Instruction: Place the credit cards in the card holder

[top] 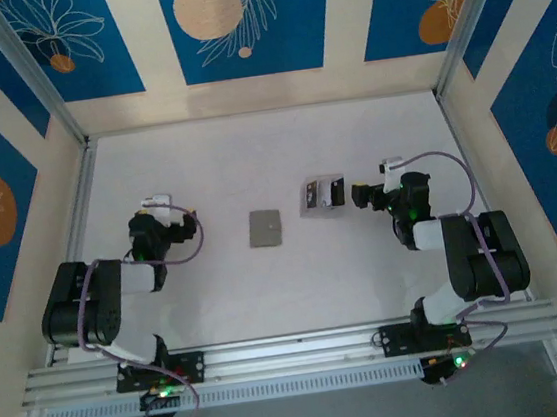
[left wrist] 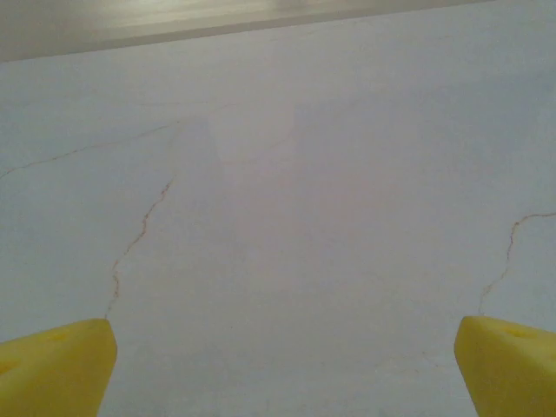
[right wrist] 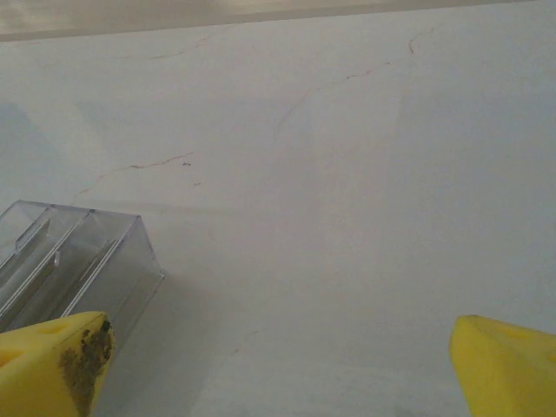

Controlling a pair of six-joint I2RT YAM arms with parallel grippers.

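Card holder (top: 265, 227): grey, nearly square, lies flat and closed on the table (top: 203, 167), about in the middle between the two arms; nothing touches it.
Credit cards (top: 331, 194): two dark pieces with a pale one between them are at the clear box (top: 312, 197), just to the right of the card holder and apart from it; how many cards they are I cannot tell.
Left gripper (left wrist: 282, 360): jaws stand wide apart with nothing between them; below them is bare white table with thin cracks.
Left fingertips (left wrist: 56, 369): yellow, at the two lower corners of the wrist view, both free.
Left arm: folded back at the elbow and kept low, the wrist turned toward the far wall; from above the left gripper (top: 158, 214) is well left of the card holder.
Right gripper (right wrist: 282, 360): jaws also spread wide and holding nothing.
Right fingertips (right wrist: 61, 365): yellow; the left one has dark dirt on it and is just beside a corner of the clear box (right wrist: 78, 252); whether they touch I cannot tell.
Right arm: folded like the left one, low over the table; from above the right gripper (top: 391, 183) is just right of the clear box.
Clear box: transparent, with dividers inside.
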